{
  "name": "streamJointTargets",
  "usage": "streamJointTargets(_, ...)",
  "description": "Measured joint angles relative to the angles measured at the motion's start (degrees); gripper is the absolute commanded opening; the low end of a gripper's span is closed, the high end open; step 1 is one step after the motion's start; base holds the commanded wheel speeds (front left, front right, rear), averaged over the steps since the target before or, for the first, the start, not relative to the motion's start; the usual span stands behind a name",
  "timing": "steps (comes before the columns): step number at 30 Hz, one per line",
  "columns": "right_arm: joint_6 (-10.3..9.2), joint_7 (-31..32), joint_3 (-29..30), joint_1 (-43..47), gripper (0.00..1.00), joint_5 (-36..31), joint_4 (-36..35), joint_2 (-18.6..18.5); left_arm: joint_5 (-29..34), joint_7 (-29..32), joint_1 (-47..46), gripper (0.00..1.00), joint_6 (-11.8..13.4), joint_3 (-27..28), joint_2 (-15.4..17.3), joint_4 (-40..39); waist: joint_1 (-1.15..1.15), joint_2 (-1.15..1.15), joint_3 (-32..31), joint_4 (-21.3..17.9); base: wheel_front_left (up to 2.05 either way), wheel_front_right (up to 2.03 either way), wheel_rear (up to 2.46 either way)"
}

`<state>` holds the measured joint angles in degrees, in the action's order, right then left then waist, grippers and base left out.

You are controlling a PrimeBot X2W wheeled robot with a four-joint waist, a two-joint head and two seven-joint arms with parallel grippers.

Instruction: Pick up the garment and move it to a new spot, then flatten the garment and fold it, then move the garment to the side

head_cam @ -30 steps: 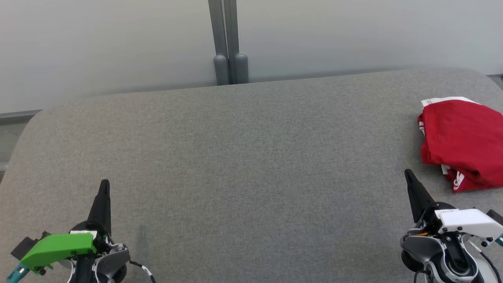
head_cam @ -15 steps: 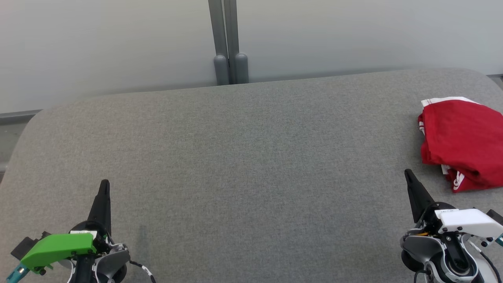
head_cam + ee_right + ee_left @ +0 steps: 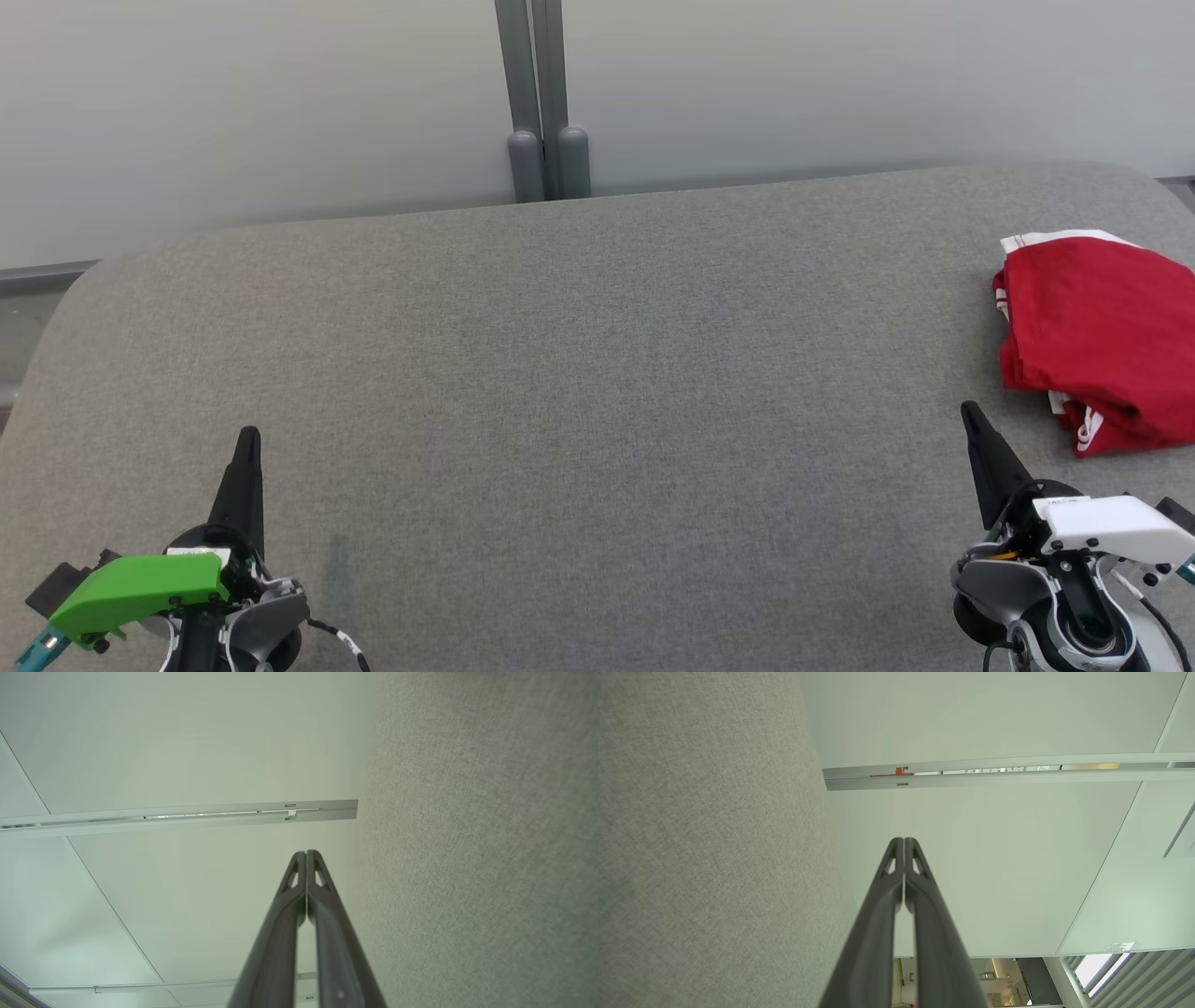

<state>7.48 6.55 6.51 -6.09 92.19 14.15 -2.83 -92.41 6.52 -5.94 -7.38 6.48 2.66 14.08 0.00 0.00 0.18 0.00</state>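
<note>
The garment (image 3: 1102,336) is red with white trim and lies bunched in a rough fold at the far right of the grey table (image 3: 597,373), partly cut off by the head view's right edge. My right gripper (image 3: 971,413) is shut with nothing in it, its tip a short way to the left of and nearer than the garment, not touching it. At the lower left, my left gripper (image 3: 248,435) is shut and holds nothing, far from the garment. In the wrist views both pairs of fingers, left (image 3: 903,841) and right (image 3: 306,853), are pressed together above the grey cloth.
The table is covered in grey fabric with rounded corners. Behind it stands a pale wall with a grey vertical post (image 3: 541,103). A strip of floor (image 3: 28,317) lies past the table's left edge.
</note>
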Motion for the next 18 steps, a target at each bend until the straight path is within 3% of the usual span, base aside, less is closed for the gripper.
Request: streamJointTargets(18,0.0,0.0,0.0,0.0,0.0,0.0,0.0,0.0,0.0,0.0,0.0,0.0,0.0,0.0,0.0,0.0,0.0,0.0,0.0,0.0,0.0,0.0,0.0)
